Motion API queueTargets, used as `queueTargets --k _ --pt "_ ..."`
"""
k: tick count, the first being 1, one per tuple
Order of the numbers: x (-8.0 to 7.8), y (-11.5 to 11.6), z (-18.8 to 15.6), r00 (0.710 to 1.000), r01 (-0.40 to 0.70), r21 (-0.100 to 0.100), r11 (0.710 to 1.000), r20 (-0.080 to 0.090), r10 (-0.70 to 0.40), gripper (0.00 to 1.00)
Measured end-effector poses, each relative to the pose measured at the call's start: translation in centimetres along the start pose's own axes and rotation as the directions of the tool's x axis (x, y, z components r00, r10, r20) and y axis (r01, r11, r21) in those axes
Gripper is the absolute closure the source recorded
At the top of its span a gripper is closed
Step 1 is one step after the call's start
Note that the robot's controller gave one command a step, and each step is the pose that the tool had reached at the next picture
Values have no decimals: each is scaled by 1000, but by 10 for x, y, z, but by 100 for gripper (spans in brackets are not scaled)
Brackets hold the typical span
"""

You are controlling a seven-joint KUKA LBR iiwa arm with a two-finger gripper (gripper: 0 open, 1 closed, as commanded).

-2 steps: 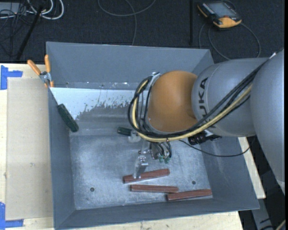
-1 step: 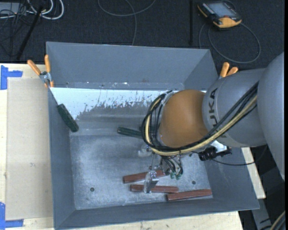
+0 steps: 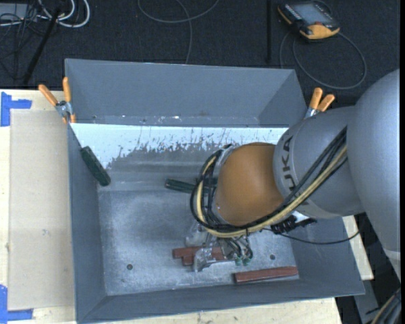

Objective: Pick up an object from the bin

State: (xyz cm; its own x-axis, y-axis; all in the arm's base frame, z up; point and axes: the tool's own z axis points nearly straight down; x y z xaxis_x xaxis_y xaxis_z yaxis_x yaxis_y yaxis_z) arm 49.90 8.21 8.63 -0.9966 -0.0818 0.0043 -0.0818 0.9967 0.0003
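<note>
My gripper (image 3: 209, 250) is low over the bin floor at the front middle, mostly hidden under the arm's orange cover. A small red-brown block (image 3: 184, 254) lies right at its left side, touching or partly under it. Just to the right, a long red-brown bar (image 3: 265, 274) lies flat along the front wall. A small green piece (image 3: 244, 252) shows at the gripper's right side.
A dark green pen-like stick (image 3: 94, 166) leans against the left wall. Another dark stick (image 3: 181, 185) lies mid-bin, its right end hidden behind the cover and cables. The arm fills the bin's right half; the left floor has room.
</note>
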Motion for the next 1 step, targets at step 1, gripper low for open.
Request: queueTargets --k 1 --pt "0 0 0 1000 -1 0 1000 0 1 100"
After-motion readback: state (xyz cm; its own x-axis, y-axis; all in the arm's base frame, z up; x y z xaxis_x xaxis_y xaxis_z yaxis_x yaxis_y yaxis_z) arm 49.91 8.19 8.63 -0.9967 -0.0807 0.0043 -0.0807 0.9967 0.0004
